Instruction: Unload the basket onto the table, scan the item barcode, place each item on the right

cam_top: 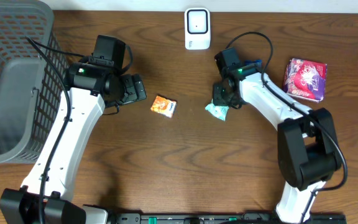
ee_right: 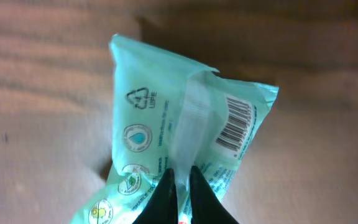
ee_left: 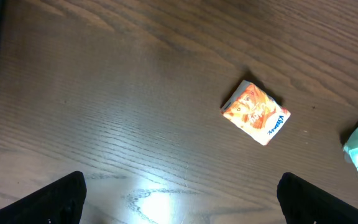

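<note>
Clenching the green packet (ee_right: 148, 124) by its centre seam, the right gripper (ee_right: 182, 183) has what seems the scanner (cam_top: 197, 28) at eleven o'clock, closest to this arm.

Orange packet (ee_left: 255, 112), left-centre of the table: blue brand word along its white edge, apparently "Kleenex"; mint-green packet (ee_right: 179, 137), right-centre: recycling triangle (ee_right: 137, 98) with letters beside it, seemingly "LDPE"; striped barcode (ee_right: 236, 123), digits illegible; round droplet emblems, small print unreadable.

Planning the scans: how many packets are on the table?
4: orange pack mid-table, teal pack pinched by the right gripper, blue pack mostly hidden behind it, red pack far right. The basket may hide more.
</note>
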Controlling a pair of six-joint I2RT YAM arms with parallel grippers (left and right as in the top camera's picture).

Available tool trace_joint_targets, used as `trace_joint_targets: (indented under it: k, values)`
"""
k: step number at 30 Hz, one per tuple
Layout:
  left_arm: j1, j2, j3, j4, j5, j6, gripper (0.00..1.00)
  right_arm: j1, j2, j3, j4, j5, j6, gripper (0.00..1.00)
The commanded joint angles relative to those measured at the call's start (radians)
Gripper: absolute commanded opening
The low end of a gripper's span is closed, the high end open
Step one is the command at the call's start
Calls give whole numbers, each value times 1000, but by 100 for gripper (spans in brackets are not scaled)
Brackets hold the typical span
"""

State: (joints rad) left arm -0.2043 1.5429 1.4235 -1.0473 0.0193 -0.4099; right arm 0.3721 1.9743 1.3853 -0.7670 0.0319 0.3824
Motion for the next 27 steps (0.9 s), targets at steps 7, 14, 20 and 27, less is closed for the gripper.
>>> trace_joint_targets:
  k: [7,14,20,27]
  values:
    - [3,2,-4,-3,-13,17,98,8,-38,-39,-61,-34,6,1]
    - [3,2,-4,-3,-13,17,98,55,-37,-180,144,-65,51,1]
    - [3,2,-4,-3,-13,16,98,65,-37,-224,222,-64,58,1]
    - [3,2,-4,-3,-13,16,98,24,-37,-184,400,118,46,3]
